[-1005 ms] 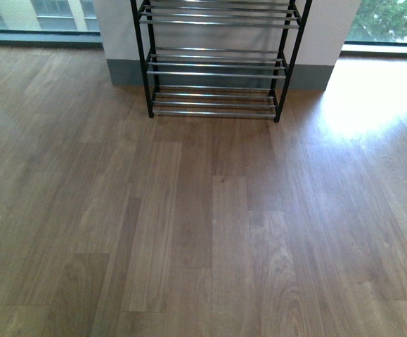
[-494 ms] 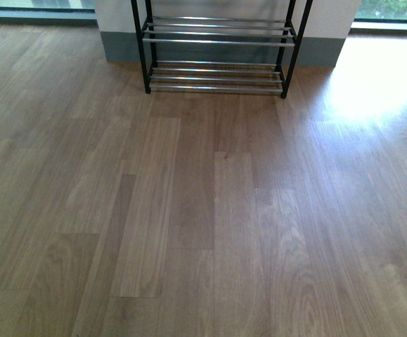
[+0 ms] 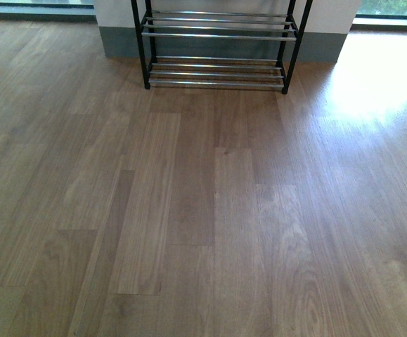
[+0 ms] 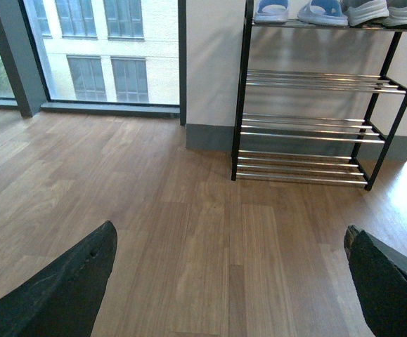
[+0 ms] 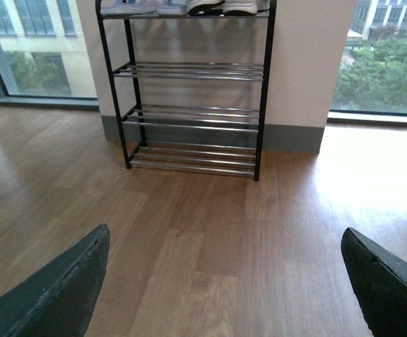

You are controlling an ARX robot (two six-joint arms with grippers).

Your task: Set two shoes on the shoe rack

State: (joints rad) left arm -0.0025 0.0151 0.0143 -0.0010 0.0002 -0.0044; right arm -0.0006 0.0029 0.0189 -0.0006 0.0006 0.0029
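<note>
Slightly higher in my front view than half a second ago, the shoe rack (image 3: 217, 49) now shows only its two lowest tiers, both bare, at the far edge of the wooden floor (image 3: 203, 210). It stands against a pale wall (image 5: 308, 63) with a grey skirting board (image 3: 122, 45), between two floor-length windows. From my left wrist camera I see the rack's top tier holding all four shoes: the pale blue slides (image 4: 298, 10) on the left and the grey sneakers (image 4: 382, 10) on the right, side by side in a row. My right wrist camera catches the same top row, cut off by the frame edge; the three tiers below it are empty. My left gripper (image 4: 231, 281) hangs above the floor with its two dark fingers (image 4: 62, 295) spread wide and nothing between them. My right gripper (image 5: 224, 281) is the same, fingers (image 5: 55, 295) wide apart over bare boards, well short of the rack. Sunlight glares on the floor at far right (image 3: 372, 91).
</note>
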